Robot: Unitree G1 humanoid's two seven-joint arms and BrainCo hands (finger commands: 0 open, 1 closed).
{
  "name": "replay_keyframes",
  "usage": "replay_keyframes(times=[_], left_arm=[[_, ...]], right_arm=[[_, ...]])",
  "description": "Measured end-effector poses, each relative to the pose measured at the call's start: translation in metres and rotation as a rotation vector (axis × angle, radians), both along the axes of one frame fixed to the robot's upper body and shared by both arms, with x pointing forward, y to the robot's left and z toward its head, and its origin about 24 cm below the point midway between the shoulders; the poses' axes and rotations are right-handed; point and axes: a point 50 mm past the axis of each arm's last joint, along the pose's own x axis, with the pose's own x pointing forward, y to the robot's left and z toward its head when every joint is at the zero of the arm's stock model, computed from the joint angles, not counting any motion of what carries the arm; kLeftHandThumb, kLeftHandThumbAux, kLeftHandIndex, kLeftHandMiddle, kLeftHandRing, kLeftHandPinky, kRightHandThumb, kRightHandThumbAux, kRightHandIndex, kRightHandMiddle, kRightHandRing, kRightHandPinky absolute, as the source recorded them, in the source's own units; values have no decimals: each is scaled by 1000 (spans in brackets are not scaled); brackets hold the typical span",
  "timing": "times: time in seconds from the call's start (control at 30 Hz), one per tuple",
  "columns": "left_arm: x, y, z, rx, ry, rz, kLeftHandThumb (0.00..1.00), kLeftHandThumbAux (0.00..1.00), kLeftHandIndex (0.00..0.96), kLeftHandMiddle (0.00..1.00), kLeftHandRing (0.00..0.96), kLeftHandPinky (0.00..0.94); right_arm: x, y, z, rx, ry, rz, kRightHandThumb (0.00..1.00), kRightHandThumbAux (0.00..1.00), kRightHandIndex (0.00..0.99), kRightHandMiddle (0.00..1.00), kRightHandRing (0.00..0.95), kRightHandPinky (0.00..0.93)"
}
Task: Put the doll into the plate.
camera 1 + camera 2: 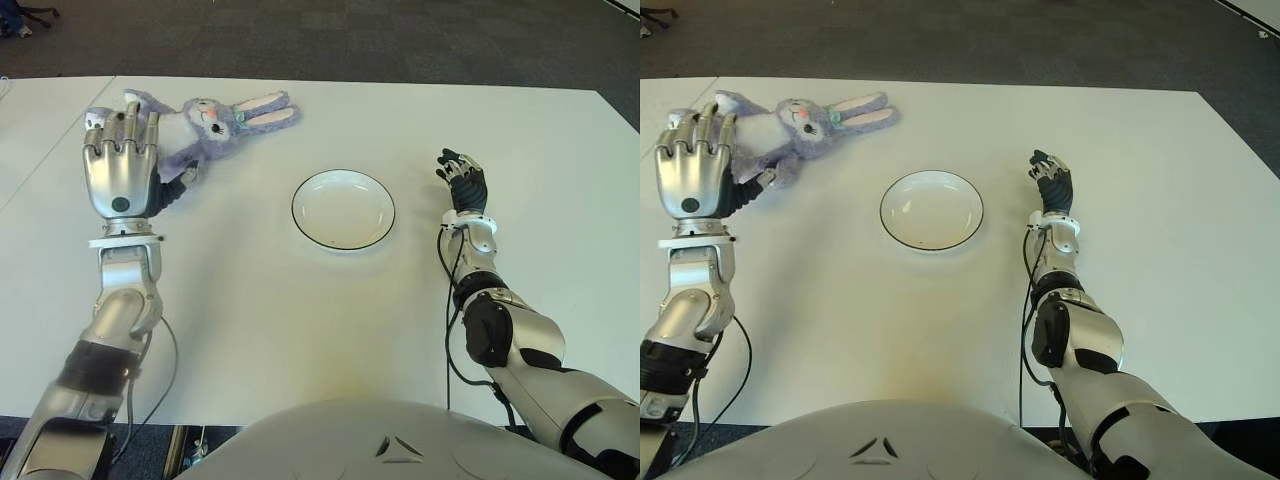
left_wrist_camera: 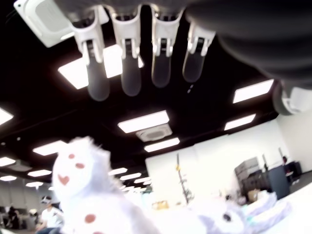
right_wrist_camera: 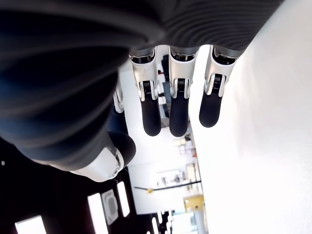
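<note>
The doll is a purple plush rabbit lying on its back at the far left of the white table, ears pointing right. My left hand hovers over the doll's body end with its fingers stretched out straight; the left wrist view shows the doll below them, ungrasped. The white plate with a dark rim sits mid-table, to the right of the doll, with nothing in it. My right hand shows to the right of the plate, fingers relaxed and holding nothing.
Dark carpet lies beyond the table's far edge. A seam line runs through the tabletop at the far left. My own arms and cables occupy the near left and right corners.
</note>
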Motion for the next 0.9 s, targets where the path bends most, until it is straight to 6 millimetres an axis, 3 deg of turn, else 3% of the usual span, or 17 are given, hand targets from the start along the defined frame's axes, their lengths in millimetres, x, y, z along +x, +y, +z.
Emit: replay_keyframes(times=[0.4,0.9], left_arm=[[10,40,-25,2,300,274,55,229,0,0,0,0],[34,47,-46,5,544,402,57,253,0,0,0,0]], right_arm=[[0,0,0,4,-1,3,696,734,404,230,219,239],[0,-1,0,5,2,0,697,734,403,230,227,264]])
